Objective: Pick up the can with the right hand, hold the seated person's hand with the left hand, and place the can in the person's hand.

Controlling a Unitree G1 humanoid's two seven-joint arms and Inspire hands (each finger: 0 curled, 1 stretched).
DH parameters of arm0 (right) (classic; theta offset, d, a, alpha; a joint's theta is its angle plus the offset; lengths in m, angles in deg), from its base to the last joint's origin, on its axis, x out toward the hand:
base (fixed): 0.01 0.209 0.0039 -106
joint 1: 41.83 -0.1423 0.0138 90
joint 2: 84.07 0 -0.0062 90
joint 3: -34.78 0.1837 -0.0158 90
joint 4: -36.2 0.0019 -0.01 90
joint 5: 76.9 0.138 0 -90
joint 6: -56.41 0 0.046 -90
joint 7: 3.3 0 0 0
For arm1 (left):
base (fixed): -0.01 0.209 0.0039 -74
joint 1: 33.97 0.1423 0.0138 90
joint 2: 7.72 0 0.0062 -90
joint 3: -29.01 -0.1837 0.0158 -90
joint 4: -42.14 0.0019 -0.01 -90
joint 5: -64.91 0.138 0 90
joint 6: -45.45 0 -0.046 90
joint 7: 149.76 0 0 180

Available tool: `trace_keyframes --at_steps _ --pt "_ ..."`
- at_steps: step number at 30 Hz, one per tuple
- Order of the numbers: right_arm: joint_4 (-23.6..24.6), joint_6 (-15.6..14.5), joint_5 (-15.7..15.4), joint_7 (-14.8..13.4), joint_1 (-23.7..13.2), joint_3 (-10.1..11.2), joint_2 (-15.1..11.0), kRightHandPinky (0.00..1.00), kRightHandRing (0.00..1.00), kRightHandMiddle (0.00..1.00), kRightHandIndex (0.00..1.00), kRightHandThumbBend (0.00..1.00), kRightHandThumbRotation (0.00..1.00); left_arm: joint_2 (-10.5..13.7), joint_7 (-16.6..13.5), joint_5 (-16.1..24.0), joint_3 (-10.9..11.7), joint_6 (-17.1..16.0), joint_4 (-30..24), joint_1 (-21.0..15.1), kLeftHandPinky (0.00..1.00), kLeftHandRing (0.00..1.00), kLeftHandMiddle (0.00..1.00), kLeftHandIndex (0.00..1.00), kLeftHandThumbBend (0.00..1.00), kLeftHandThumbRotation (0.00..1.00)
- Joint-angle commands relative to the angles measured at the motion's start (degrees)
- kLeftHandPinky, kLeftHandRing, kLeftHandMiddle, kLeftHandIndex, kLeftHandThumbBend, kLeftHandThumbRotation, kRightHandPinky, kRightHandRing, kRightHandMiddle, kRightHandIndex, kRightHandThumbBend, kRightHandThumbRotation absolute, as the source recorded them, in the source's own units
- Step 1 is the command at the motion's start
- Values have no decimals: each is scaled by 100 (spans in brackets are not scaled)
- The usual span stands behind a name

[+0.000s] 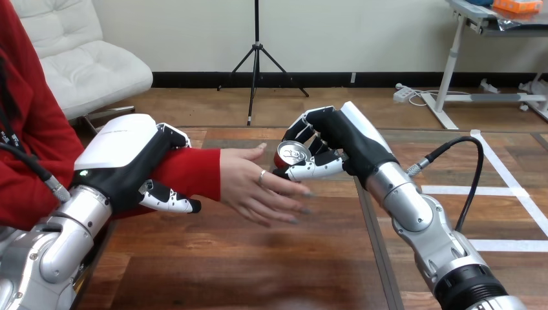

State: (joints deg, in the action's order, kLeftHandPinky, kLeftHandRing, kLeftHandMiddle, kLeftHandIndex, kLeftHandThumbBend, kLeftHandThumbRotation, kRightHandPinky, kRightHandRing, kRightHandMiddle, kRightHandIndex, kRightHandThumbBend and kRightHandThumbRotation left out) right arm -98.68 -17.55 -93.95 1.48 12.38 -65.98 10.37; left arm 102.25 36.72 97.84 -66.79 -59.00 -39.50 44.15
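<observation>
Wooden surface (258, 265): left hand (129, 161) curled round the person's wrist (194, 171), over the red sleeve. Right hand (342, 139) clamped on the can (294, 155), upright, just beside the person's hand (252, 184).

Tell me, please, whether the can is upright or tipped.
Upright: the can, held in the right hand, shows its silver top toward the camera.

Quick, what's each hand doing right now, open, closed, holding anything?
Left hand: closed round the person's wrist, over the red sleeve.
Right hand: closed on the can, just beside the person's open hand.
</observation>
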Motion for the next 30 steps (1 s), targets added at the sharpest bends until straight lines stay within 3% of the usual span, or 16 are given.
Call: trace_keyframes --at_steps 1,30 --pt "563 -11 41 60 -592 -5 124 31 35 41 45 68 0 -70 -134 -98 68 -202 -355 -501 29 33 38 39 80 0" --pt "1098 -208 86 326 -633 -27 301 32 35 41 45 66 0 -93 -85 -103 50 -150 -388 -392 29 33 38 39 77 0"
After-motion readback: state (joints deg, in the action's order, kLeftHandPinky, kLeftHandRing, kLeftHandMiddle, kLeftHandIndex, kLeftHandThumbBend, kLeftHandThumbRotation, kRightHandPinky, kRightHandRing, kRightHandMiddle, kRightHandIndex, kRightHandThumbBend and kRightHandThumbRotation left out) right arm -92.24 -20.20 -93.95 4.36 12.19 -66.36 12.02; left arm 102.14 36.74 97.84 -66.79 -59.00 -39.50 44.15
